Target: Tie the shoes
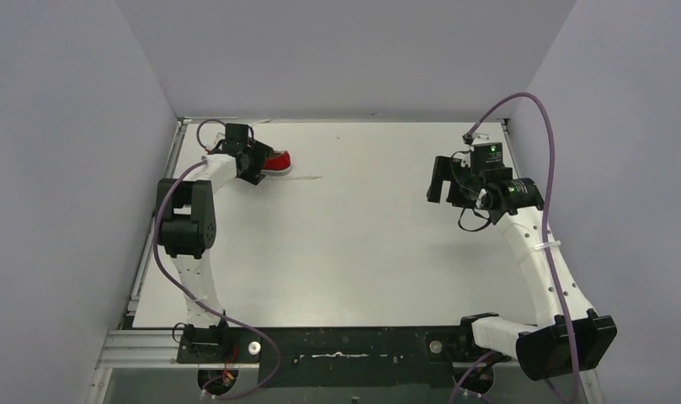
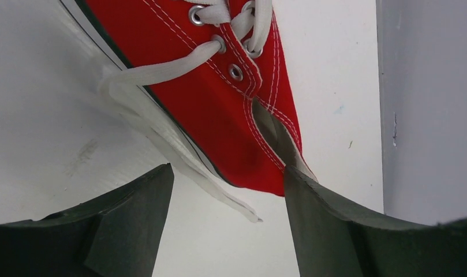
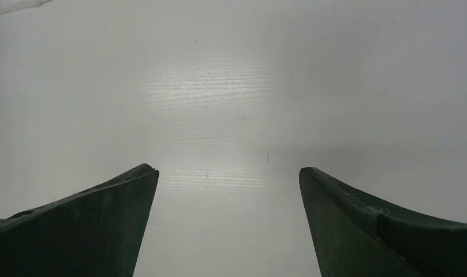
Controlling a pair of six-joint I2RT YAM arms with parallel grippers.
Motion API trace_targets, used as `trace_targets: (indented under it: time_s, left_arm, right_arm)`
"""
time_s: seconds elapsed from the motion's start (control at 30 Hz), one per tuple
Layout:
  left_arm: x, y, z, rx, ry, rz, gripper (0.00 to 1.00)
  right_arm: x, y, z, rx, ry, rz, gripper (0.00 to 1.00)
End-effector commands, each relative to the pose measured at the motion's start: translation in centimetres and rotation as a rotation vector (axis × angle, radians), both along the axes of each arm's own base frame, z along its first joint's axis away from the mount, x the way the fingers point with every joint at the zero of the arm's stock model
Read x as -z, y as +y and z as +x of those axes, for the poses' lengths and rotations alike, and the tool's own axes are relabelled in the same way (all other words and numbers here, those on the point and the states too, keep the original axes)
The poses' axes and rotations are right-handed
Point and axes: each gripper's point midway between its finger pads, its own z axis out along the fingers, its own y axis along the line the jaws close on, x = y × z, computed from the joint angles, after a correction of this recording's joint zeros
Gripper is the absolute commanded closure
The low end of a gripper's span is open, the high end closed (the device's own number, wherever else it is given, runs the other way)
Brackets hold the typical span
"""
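Note:
The red canvas shoe (image 1: 279, 162) with white laces lies in the far left corner of the table, mostly hidden by my left wrist. In the left wrist view the shoe (image 2: 219, 104) fills the top, heel end towards my fingers. My left gripper (image 2: 228, 176) is open. Its right finger (image 2: 317, 213) sits at the heel opening and its left finger (image 2: 133, 213) stands clear of the sole. A loose white lace (image 2: 179, 144) runs down the shoe's side and ends between the jaws. My right gripper (image 3: 228, 171) is open over bare table, far right (image 1: 438, 181).
The left wall and the back wall (image 2: 430, 104) stand close to the shoe. A thin lace end (image 1: 307, 178) trails to the right of the shoe on the white table (image 1: 362, 244). A bit of lace (image 3: 11, 4) shows at the right wrist view's top left.

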Motion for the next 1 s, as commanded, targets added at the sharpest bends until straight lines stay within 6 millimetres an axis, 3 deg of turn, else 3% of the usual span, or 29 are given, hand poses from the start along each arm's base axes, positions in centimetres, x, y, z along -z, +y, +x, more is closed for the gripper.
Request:
trace_targets:
  time_s: [0.0, 0.3, 0.53, 0.63, 0.7, 0.77, 0.87, 0.97]
  left_arm:
    - [-1.8, -0.2, 2.8, -0.039, -0.062, -0.034, 0.33]
    - [0.1, 0.7, 3.1, -0.081, 0.036, -0.001, 0.36]
    - [3.2, 1.6, 1.0, -0.076, 0.25, 0.072, 0.35]
    - [3.5, 1.1, 1.6, -0.026, 0.25, 0.077, 0.49]
    - [3.6, 0.7, 1.4, -0.005, 0.261, 0.056, 0.63]
    - [3.7, 0.2, 0.8, 0.026, 0.271, 0.05, 0.7]
    - [4.4, -1.2, -0.8, 0.119, 0.299, 0.025, 0.79]
    - [5.1, -3.6, -4.1, 0.235, 0.364, -0.012, 0.82]
  right_arm:
    - [-3.0, -0.8, 1.4, 0.011, -0.09, -0.026, 0.0]
    - [-3.3, -1.3, 2.3, 0.017, -0.094, -0.058, 0.0]
    - [-3.5, -1.8, 2.5, 0.039, -0.097, -0.072, 0.0]
    - [-3.5, -1.9, 2.7, 0.045, -0.101, -0.072, 0.0]
    - [-3.5, -1.8, 2.7, 0.042, -0.098, -0.069, 0.0]
    - [-3.5, -1.8, 2.7, 0.041, -0.096, -0.068, 0.0]
    - [-3.7, -1.7, 2.8, 0.033, -0.102, -0.068, 0.0]
    - [-3.8, -1.5, 2.7, 0.02, -0.107, -0.071, 0.0]
